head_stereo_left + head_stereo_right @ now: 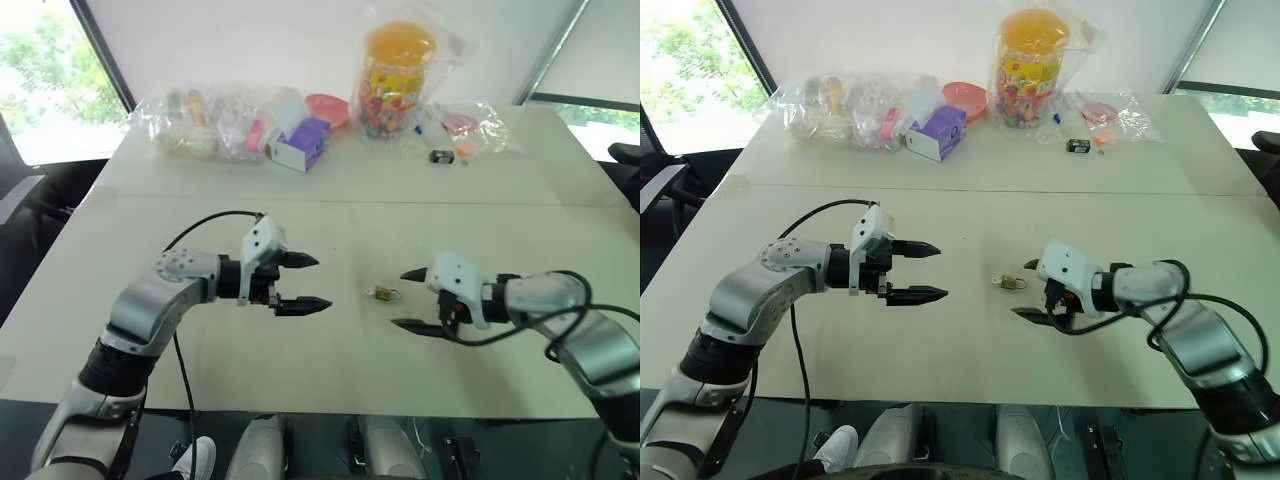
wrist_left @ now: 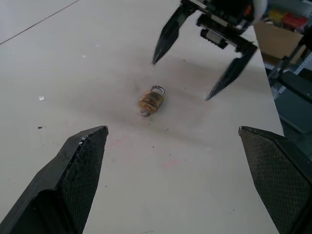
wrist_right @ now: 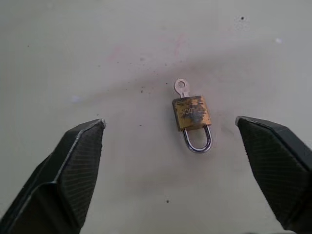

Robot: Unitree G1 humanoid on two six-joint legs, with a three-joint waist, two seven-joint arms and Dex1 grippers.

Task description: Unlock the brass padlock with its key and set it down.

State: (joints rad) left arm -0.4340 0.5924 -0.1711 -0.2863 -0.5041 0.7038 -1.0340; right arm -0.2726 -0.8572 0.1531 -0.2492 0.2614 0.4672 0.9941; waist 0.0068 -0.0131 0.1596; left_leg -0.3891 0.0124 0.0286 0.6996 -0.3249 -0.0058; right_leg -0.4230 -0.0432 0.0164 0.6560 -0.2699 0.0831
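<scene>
The brass padlock [image 3: 191, 113] lies flat on the white table [image 1: 330, 370], a little in front of its middle. A small silvery key [image 3: 181, 87] sticks out of the end of its body, opposite the shackle loop. The shackle loop looks seated in the body. My right gripper [image 1: 398, 298] is open just right of the padlock, fingertips pointing at it, and touches neither the padlock nor the key. My left gripper [image 1: 322, 282] is open further off on the left, facing the padlock [image 2: 151, 101], with nothing between its fingers.
Along the table's far edge lie clear plastic bags of small items [image 1: 210, 120], a purple and white box [image 1: 300, 145], a pink bowl [image 1: 325, 108], a bagged orange-lidded jar [image 1: 395, 80] and a small black object [image 1: 441, 156]. A seam crosses the table behind the grippers.
</scene>
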